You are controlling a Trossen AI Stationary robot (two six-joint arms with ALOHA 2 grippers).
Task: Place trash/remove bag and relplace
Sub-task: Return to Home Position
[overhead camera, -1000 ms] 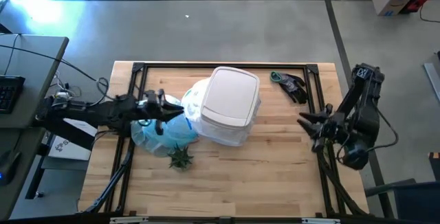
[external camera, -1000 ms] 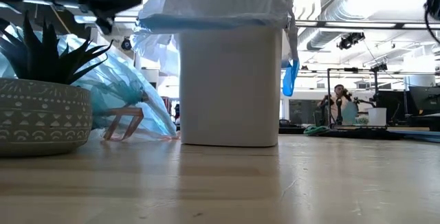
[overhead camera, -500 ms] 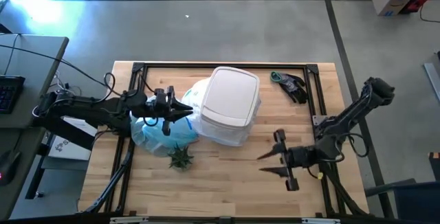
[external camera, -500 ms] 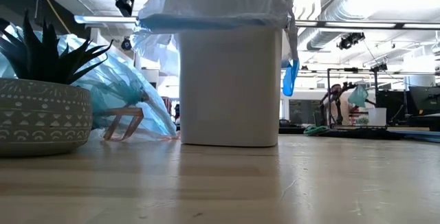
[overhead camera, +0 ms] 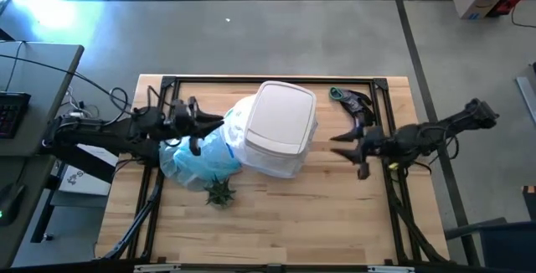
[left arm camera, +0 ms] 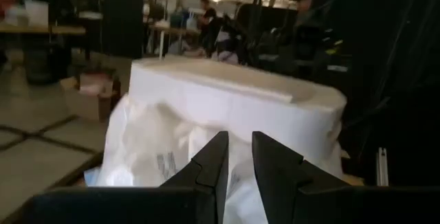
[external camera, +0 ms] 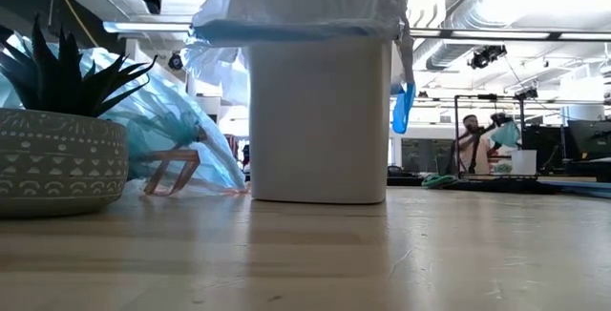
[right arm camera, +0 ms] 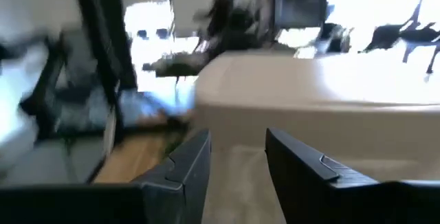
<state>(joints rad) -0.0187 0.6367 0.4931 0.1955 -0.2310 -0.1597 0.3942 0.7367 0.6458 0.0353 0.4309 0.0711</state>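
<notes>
I judge the job all but done, with both arms due to pull home, so what matters is which way the white bin (overhead camera: 280, 126) lies from each tool. It stands mid-table with its lid on, directly between the 2 grippers, and each one points at it. The left gripper (overhead camera: 219, 123) is the nearer, just beside the bin's side and above the full light-blue bag (overhead camera: 197, 160) slumped against it; its fingers (left arm camera: 214, 161) are narrow and hold nothing. The right gripper (overhead camera: 342, 143) sits farther off, moderately open and empty. Each should back straight out along its own arm, the left lifting clear of the bag and the potted plant (overhead camera: 219, 191).
</notes>
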